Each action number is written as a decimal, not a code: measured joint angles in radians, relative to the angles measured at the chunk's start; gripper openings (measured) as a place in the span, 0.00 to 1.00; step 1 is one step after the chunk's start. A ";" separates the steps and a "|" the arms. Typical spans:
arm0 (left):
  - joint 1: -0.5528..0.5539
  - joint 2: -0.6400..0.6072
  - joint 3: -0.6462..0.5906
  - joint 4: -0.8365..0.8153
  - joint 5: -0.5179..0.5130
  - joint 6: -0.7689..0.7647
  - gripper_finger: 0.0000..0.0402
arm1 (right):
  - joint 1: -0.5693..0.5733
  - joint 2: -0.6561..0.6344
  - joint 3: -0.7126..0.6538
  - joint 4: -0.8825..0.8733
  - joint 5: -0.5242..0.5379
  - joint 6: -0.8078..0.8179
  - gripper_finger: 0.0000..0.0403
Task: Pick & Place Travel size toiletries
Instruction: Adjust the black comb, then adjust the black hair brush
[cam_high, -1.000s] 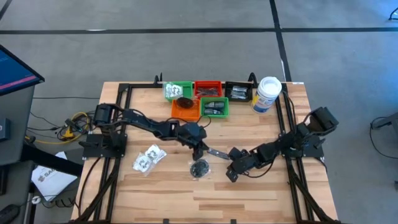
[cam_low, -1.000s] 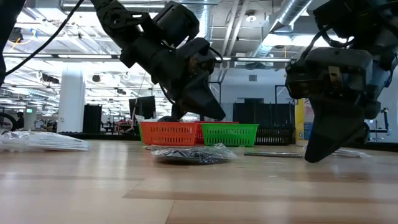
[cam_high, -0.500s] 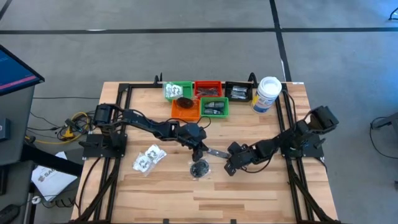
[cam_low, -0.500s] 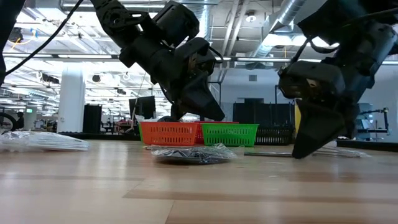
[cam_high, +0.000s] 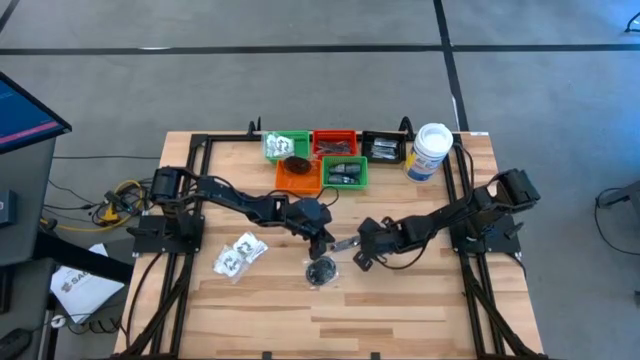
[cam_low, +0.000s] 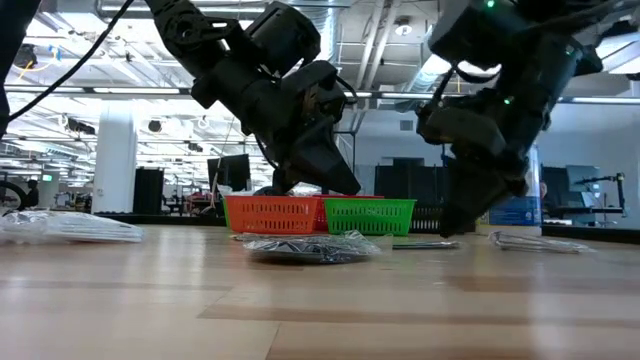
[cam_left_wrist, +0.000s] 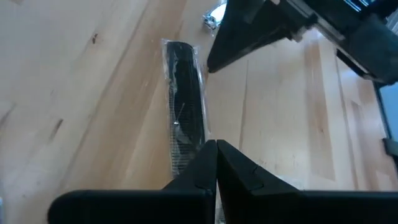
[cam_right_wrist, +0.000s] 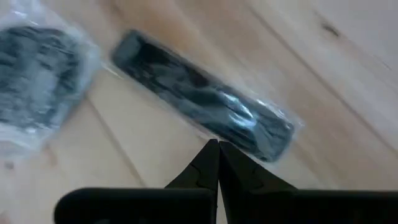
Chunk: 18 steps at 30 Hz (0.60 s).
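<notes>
Writing: none legible. The tall white canister (cam_high: 430, 151) at the table's far right carries a yellow and blue label, too small to read.

Trays, five, grouped at the far edge of the wooden table (cam_high: 420, 300):
- green tray (cam_high: 286, 146), holding clear packets with white contents
- red tray (cam_high: 334, 142), holding dark pieces
- black tray (cam_high: 383, 148), holding silvery sachets
- orange tray (cam_high: 298, 174), holding one dark oval
- second green tray (cam_high: 345, 173), holding slim dark items

Loose toiletries on the table, counted in the high view:
- clear packets with white contents (cam_high: 238, 254), two, touching, near the left arm's base
- round black piece in plastic (cam_high: 320, 271), one, at mid-table; the same wrapped disc lies flat in front of the trays in the low view
- slim dark stick in a clear sleeve (cam_high: 344, 243), one, lying flat between the two grippers

Left gripper (cam_high: 318, 238): fingers pressed together, holding nothing. Tip poised just over the near end of the slim stick (cam_left_wrist: 185, 99), which runs away from it lengthwise.

Right gripper (cam_high: 358, 257): fingers pressed together, holding nothing. Tip hangs just beside the slim stick (cam_right_wrist: 205, 99), which lies crosswise beyond the fingertips; the round black piece (cam_right_wrist: 34, 74) sits off to one side.
</notes>
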 joint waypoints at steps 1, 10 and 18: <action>-0.006 0.000 0.000 0.000 0.000 -0.010 0.00 | 0.003 0.000 0.004 0.000 -0.006 -0.008 0.00; -0.151 0.020 -0.002 -0.041 -0.057 -0.068 0.00 | 0.066 -0.032 0.026 0.003 -0.018 -0.005 0.00; -0.216 0.104 0.002 -0.029 0.014 -0.270 0.00 | 0.071 -0.233 0.023 -0.138 0.039 -0.060 0.00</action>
